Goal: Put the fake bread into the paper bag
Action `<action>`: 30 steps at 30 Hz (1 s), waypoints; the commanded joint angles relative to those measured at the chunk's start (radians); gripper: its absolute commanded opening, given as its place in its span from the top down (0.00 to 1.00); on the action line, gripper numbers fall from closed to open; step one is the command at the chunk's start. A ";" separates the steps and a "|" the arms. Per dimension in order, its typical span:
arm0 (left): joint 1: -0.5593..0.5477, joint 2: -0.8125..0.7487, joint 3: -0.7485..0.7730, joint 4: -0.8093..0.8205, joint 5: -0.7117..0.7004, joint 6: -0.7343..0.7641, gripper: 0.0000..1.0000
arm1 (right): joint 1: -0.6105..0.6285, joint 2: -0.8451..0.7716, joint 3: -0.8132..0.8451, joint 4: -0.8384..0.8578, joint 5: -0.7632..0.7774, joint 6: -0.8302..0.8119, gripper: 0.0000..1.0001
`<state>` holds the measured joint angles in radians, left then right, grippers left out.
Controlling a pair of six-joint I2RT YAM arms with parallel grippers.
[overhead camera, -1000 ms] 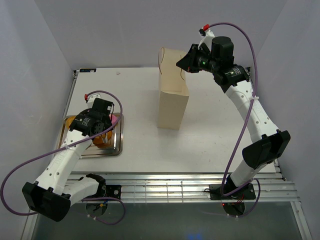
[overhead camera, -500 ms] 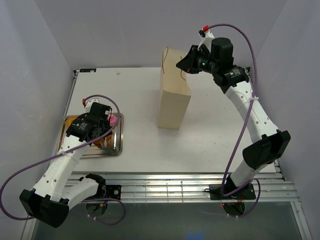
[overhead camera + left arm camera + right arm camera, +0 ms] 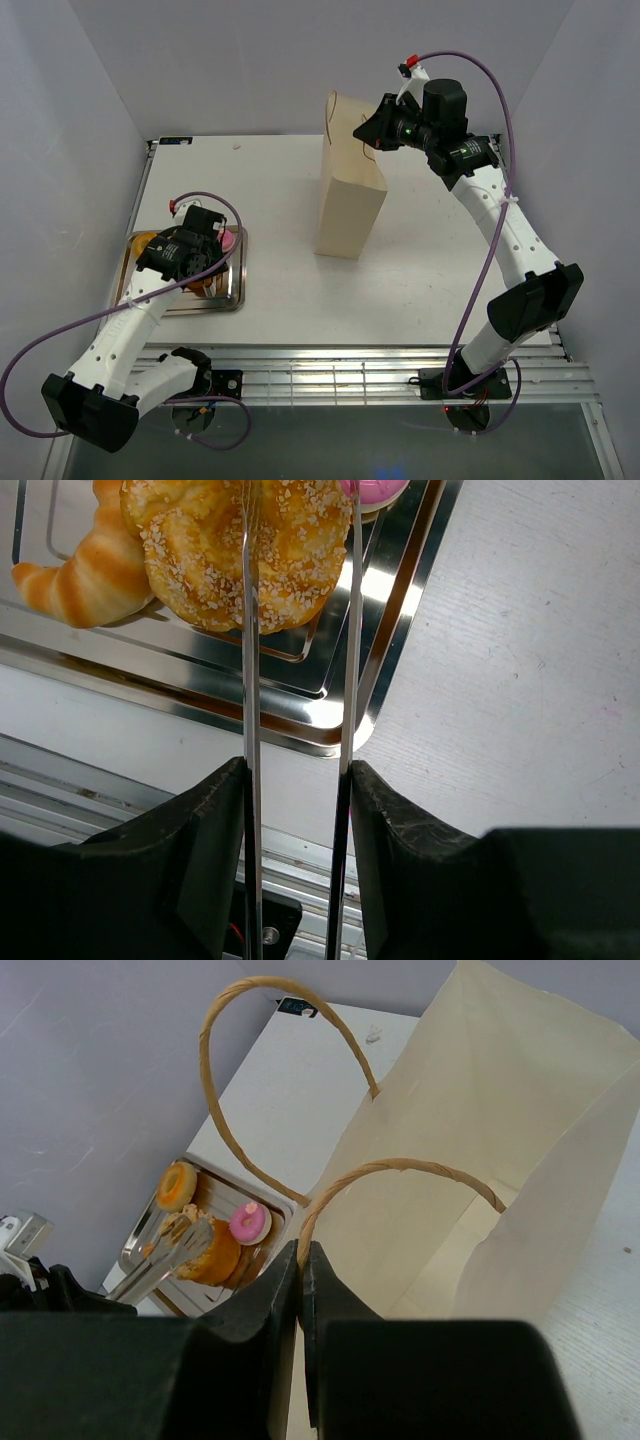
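Note:
The paper bag stands upright mid-table, its mouth open in the right wrist view. My right gripper is shut on one string handle at the bag's top. My left gripper holds long metal tweezers. Their blades reach over a sesame-topped golden bread bun on the silver tray; the tips are out of view. A croissant lies left of the bun. The bun also shows in the right wrist view.
The tray sits at the table's near left. It also holds a pink donut and an orange donut. Grey walls close in on the left, back and right. A metal rail runs along the near edge.
My left gripper has shifted slightly toward the near side over the tray, still holding the tweezers. The bag's top has shifted a little to the right.

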<state>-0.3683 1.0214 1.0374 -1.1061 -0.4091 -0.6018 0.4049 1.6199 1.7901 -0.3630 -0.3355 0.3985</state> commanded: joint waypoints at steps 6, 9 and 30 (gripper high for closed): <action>0.006 0.005 0.007 0.015 0.012 0.010 0.45 | -0.006 -0.037 -0.009 0.042 -0.002 -0.009 0.92; 0.006 0.020 0.009 0.017 0.016 0.010 0.45 | -0.006 -0.038 -0.014 0.044 0.001 -0.007 0.92; 0.006 0.034 -0.005 0.040 0.018 0.034 0.79 | -0.006 -0.055 -0.040 0.053 0.007 -0.003 0.92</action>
<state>-0.3683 1.0798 1.0367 -1.0935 -0.3950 -0.5747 0.4049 1.6070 1.7557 -0.3408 -0.3355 0.3977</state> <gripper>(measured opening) 0.380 0.080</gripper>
